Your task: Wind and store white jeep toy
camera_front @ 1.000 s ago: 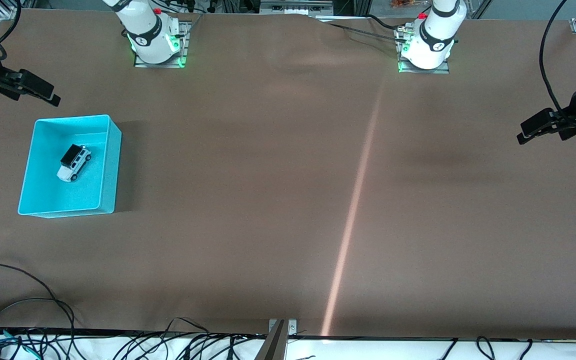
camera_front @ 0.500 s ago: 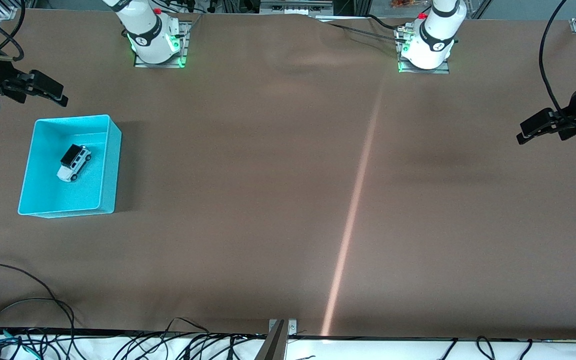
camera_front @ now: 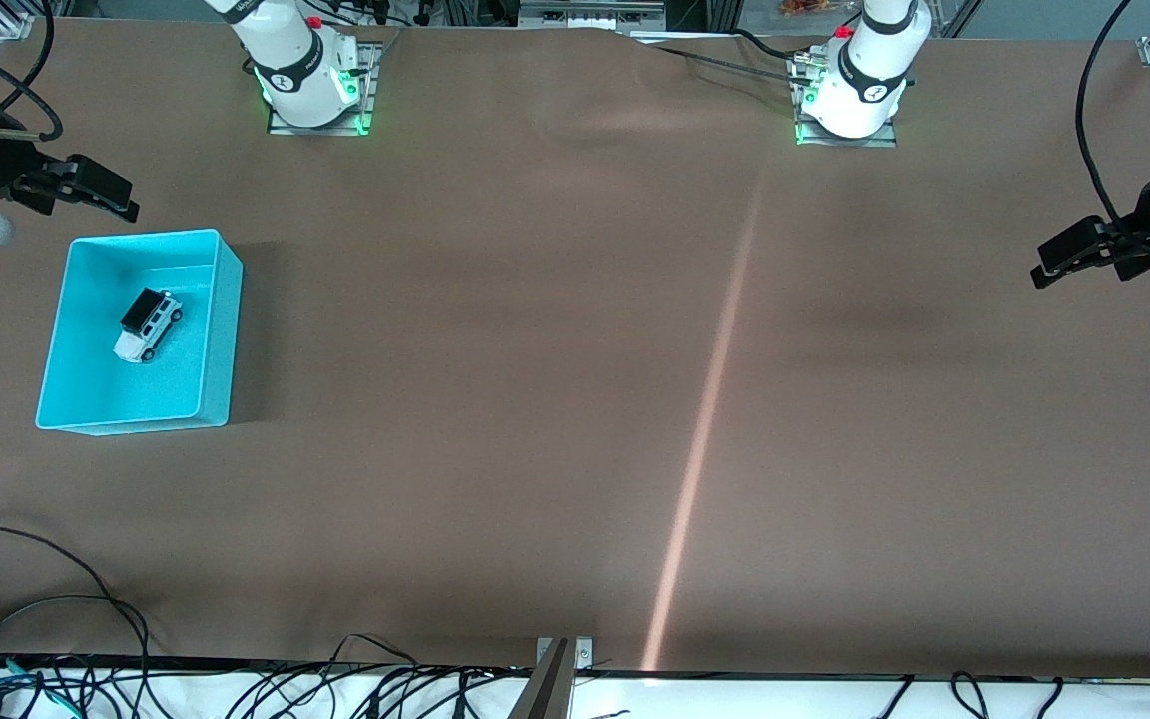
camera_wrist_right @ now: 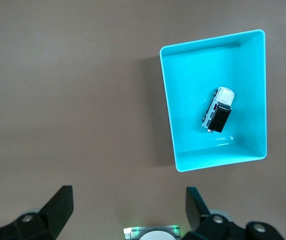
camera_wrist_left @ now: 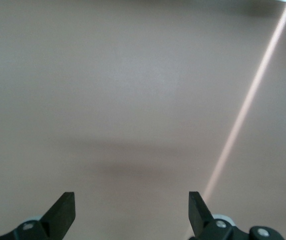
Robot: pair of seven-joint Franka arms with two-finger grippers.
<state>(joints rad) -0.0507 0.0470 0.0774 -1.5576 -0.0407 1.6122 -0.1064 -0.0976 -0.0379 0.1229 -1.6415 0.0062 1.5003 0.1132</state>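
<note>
Right gripper: the right gripper (camera_front: 106, 195) hung in the air over the brown table (camera_front: 555, 379) at the right arm's end, high up and beyond the cyan bin's rim that lies farthest from the front camera; its fingers (camera_wrist_right: 58, 205) were spread wide and held nothing.
Left gripper: the left gripper (camera_front: 1059, 262) hovered over bare table at the left arm's end, well apart from the bin; its fingers (camera_wrist_left: 63, 212) were likewise parted and empty.
Container: one cyan bin (camera_front: 221, 330), rectangular and open-topped, stood on the table toward the right arm's end.
Contents: one white jeep toy (camera_front: 148, 325) sat on its wheels on the bin's floor, set at a slant to the walls, touching none of them, its black end pointing away from the front camera.
Wrist check: the right wrist view showed the jeep (camera_wrist_right: 217, 110) inside the bin (camera_wrist_right: 168, 110).
Count: two grippers, one bin, one jeep.
</note>
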